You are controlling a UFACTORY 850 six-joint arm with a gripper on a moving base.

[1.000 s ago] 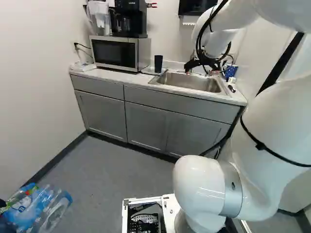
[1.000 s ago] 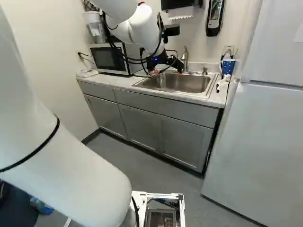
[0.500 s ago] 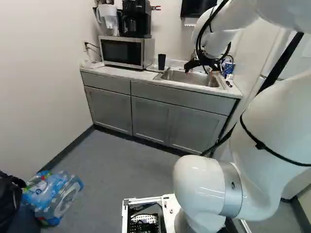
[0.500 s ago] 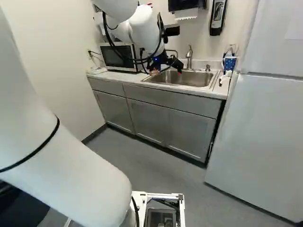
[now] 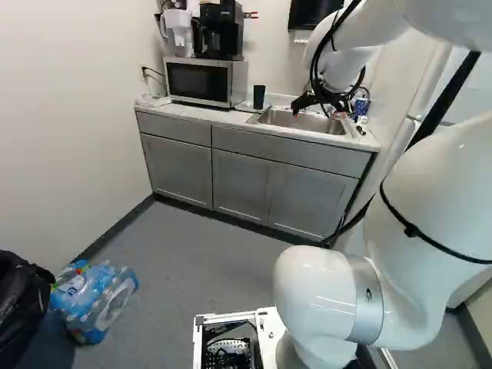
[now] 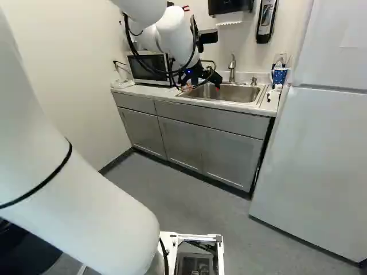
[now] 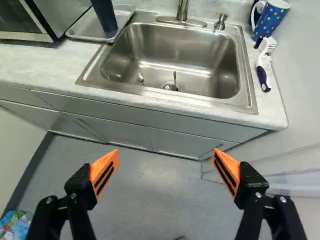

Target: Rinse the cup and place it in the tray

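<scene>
Black gripper (image 6: 201, 87) is hanging over the near side of the sink (image 7: 220, 70), and the white arm (image 5: 327, 296) is carrying it. Wrist view: gripper (image 7: 166, 151) is standing wide, orange pads (image 7: 104, 172) well apart, cabinet fronts and floor (image 7: 165, 200) showing between and ahead of the fingers.

Dark cup (image 7: 104, 17) is standing upright on the tray (image 7: 81, 31), left of the sink. Tray is sitting on the counter (image 7: 40, 65), between microwave (image 5: 196, 82) and sink. Coffee maker (image 5: 221, 32) is resting on top of the microwave, with a clear pitcher (image 5: 179, 32) standing just left of it.

Faucet (image 6: 232, 71) is rising at the far edge of the sink, soap pump (image 7: 221, 22) standing to its right. Drain (image 7: 170, 87) is showing in the sink bottom. Blue spotted mug (image 7: 270, 20) is standing at the far right of the counter, and a brush with a dark handle end (image 7: 262, 70) is lying nearer, right of the sink.

Gray cabinet (image 5: 246, 188) is running under the counter. White fridge (image 6: 321, 160) is standing to the right. Wrapped bottles (image 5: 96, 296) are lying on the floor at near left, black bag (image 5: 19, 300) sitting beside them.
</scene>
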